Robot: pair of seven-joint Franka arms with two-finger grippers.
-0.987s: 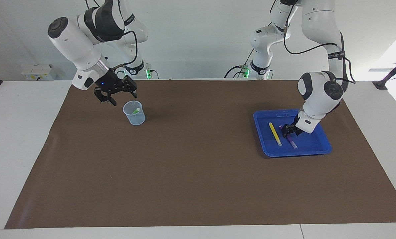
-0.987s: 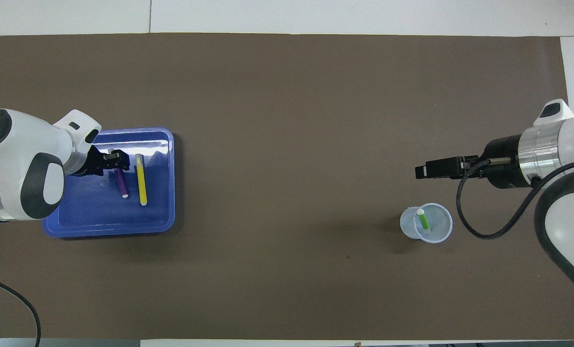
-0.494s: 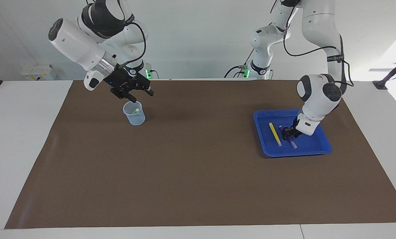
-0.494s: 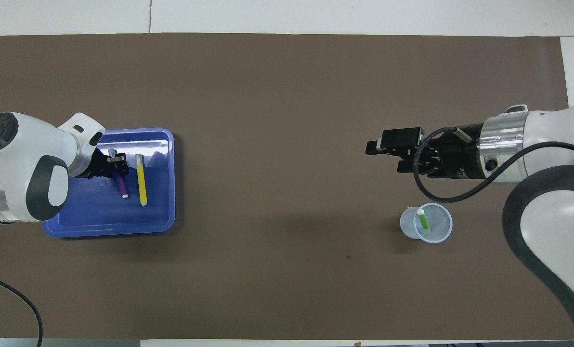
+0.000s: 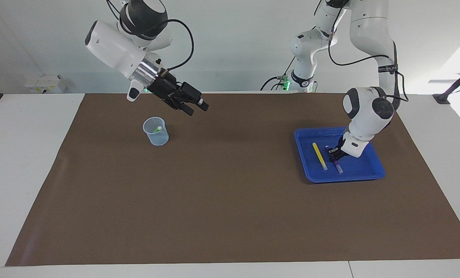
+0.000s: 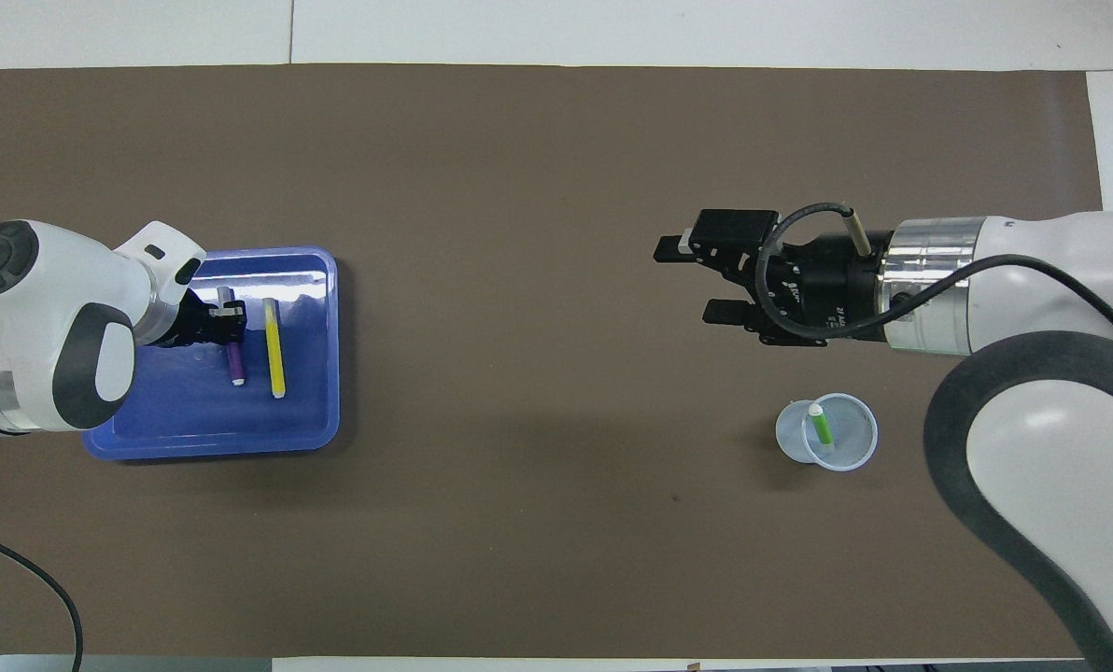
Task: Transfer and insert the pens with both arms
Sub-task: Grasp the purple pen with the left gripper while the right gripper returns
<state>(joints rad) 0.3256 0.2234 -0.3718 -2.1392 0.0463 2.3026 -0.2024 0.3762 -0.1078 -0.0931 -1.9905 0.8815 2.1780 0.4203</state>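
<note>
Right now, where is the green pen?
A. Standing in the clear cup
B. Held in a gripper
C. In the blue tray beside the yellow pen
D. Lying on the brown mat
A: the green pen stands tilted inside the clear cup, while only the yellow pen and purple pen are in the blue tray.

Left end effector (image 5: 335, 153) clamped — purple pen (image 5: 335, 162)
</note>
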